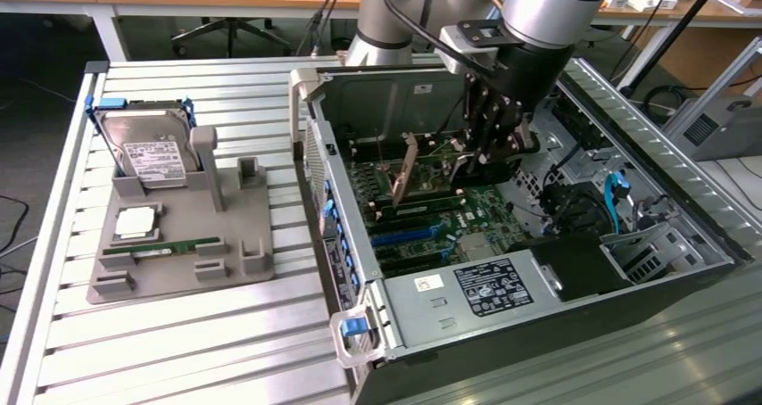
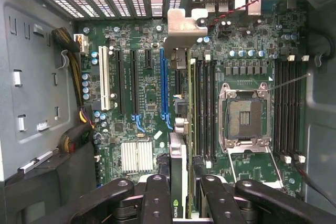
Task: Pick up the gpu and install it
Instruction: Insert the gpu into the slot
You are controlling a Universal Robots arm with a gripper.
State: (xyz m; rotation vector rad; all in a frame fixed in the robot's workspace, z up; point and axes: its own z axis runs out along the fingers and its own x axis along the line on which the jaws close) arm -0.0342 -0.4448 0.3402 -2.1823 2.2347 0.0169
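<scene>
Pinching gpu (image 2: 178, 171) w/ gripper (image 1: 491, 152) over mobo (image 2: 142, 103) | slatted metal table (image 1: 178, 351) | lab desks behind

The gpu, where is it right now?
The gpu is inside the open computer case, held edge-down by the gripper just above the motherboard; in the exterior view it hangs left of the gripper.

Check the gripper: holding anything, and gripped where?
Yes: the gripper is shut on the gpu, pinching it edge-on at the end opposite its silver bracket. The card hangs inside the open computer case, over the motherboard.
</scene>
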